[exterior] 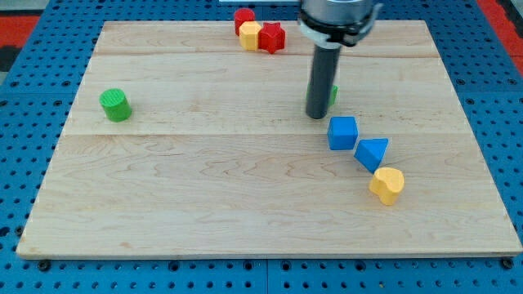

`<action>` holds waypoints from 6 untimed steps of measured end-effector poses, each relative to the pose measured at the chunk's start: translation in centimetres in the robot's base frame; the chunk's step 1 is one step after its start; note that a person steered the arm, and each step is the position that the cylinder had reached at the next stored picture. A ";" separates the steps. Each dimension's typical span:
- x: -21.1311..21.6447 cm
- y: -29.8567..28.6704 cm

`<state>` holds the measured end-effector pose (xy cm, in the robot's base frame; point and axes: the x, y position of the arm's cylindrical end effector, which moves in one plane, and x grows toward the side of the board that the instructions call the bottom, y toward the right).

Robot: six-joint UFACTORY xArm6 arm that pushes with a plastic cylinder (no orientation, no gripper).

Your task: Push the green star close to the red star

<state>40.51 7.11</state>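
Observation:
The red star (273, 37) sits near the top edge of the wooden board, touching a yellow block (250, 36) on its left. The green star (333, 93) is almost wholly hidden behind my rod; only a small green sliver shows at the rod's right side. My tip (316, 116) rests on the board right against the green star, on its lower-left side. The green star lies below and to the right of the red star.
A red block (243, 18) sits behind the yellow block. A green cylinder (115, 105) stands at the left. A blue cube (342, 132), a blue triangular block (373, 153) and a yellow block (387, 185) form a diagonal row below my tip.

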 end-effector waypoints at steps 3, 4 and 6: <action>-6.9 1.0; -6.5 5.3; -8.7 -0.9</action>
